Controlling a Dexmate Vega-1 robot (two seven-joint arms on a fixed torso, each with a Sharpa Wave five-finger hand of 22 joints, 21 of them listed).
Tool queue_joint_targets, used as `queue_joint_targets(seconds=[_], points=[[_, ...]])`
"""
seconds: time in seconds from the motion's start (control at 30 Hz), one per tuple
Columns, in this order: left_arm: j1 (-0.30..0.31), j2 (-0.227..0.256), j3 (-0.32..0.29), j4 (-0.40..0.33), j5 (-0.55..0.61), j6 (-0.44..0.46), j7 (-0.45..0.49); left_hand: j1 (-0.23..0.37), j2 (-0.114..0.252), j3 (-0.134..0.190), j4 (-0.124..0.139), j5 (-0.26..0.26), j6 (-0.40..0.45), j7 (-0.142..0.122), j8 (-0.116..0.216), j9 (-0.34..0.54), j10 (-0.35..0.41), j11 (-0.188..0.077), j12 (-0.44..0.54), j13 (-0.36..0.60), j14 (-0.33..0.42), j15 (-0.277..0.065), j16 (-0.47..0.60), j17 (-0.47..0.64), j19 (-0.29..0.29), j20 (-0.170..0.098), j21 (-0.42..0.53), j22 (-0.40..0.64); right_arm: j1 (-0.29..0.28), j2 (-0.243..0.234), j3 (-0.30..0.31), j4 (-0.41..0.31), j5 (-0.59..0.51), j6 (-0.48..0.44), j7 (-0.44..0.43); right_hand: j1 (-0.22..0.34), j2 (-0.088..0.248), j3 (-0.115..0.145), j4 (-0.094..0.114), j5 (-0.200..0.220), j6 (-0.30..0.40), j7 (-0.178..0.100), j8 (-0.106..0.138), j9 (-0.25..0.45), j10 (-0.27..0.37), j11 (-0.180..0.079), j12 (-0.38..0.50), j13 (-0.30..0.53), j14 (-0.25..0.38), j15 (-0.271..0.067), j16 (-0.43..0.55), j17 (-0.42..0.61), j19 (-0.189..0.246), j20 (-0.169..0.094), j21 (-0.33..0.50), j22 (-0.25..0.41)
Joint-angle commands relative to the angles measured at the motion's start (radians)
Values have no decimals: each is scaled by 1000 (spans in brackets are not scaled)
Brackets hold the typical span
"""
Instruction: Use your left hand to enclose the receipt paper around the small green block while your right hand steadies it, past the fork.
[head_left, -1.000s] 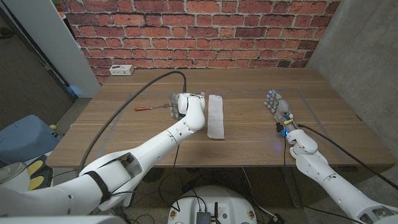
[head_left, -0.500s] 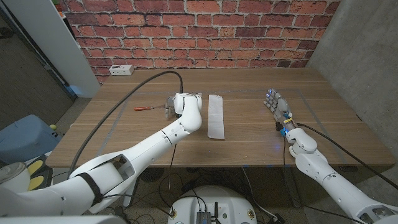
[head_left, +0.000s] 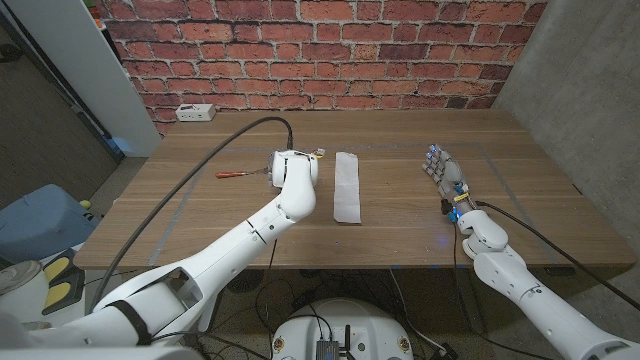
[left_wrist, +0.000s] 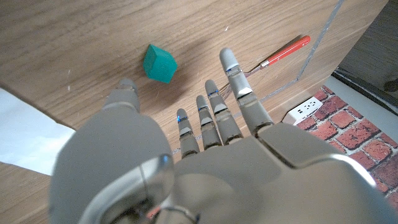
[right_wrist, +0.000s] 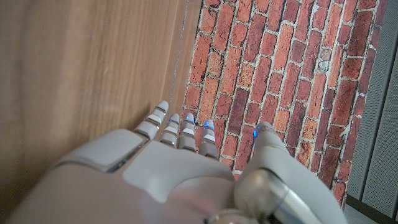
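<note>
Block sits at 11 o'clock just off my left hand, fingers spread and empty, paper alongside.

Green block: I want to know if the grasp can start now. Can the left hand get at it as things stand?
Probably yes. In the left wrist view the green block lies on bare wood just beyond the left hand's spread fingers, untouched, with the fork off to one side.

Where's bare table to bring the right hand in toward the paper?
The wide bare strip between the receipt paper and the right hand is free. It is crowded past the paper: the left hand hovers there by the small green block and fork.
</note>
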Motion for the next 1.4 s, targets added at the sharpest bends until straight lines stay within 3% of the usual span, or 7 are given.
queue_joint_targets(seconds=[0.03,0.3,0.57,0.83,1.0,1.23,1.4], points=[[28,-15,-27,-9,42,-96,-42,24,4,6,-15,4,10,-1,4,1,7,9,6,0,-1,-2,9,-1,12,2,6,0,-85,-8,14,-85,-14,19,-56,-10,2,2,4,2,6,-4,2,3,7,2,5,6,7,1,5,2,8,-2,10,3],[8,-40,-15,56,15,-116,-13,53,52,29,-23,-4,3,10,3,2,7,23,9,1,-14,12,17,-3,13,4,7,1,-119,-11,26,-104,-12,25,-77,-11,1,2,5,2,6,-4,2,3,11,4,5,6,8,2,5,2,9,-3,10,3],[-25,-56,16,112,9,-110,-25,99,89,54,-49,-21,53,26,20,4,62,12,32,6,52,-19,49,-8,44,-18,23,2,-116,-7,32,-87,-4,33,-68,-13,1,2,6,2,6,-4,1,3,11,4,5,6,9,1,4,2,10,-3,9,3],[-61,-72,50,172,-15,-103,-64,126,109,68,-64,-32,93,37,30,7,180,4,79,17,194,-75,111,-1,95,-52,50,2,-104,-4,31,-68,2,30,-56,-14,0,2,7,2,6,-4,1,3,12,4,5,6,9,2,3,2,10,-2,9,3],[-86,-75,72,199,-22,-90,-103,141,109,70,-72,-37,141,41,40,10,321,-40,147,40,346,-131,171,12,180,-102,92,1,-101,-3,32,-64,3,32,-53,-15,0,2,7,2,5,-4,1,3,15,7,5,6,12,2,3,2,10,1,9,3],[-115,-71,107,231,-16,-90,-160,151,84,66,-79,-35,122,11,25,10,252,-34,130,54,320,-132,147,12,183,-106,102,-1,-100,-1,33,-63,-2,38,-58,-17,-1,3,8,2,5,-5,1,3,30,10,10,7,22,0,6,1,11,4,9,3],[-119,-67,126,256,-32,-82,-130,233,106,107,-94,-32,338,67,96,13,353,-63,168,73,400,-165,162,1,216,-147,135,-3,-105,-3,33,-72,-9,37,-69,-20,-2,2,9,2,4,-5,0,3,38,16,12,7,26,1,7,2,14,5,10,3]])
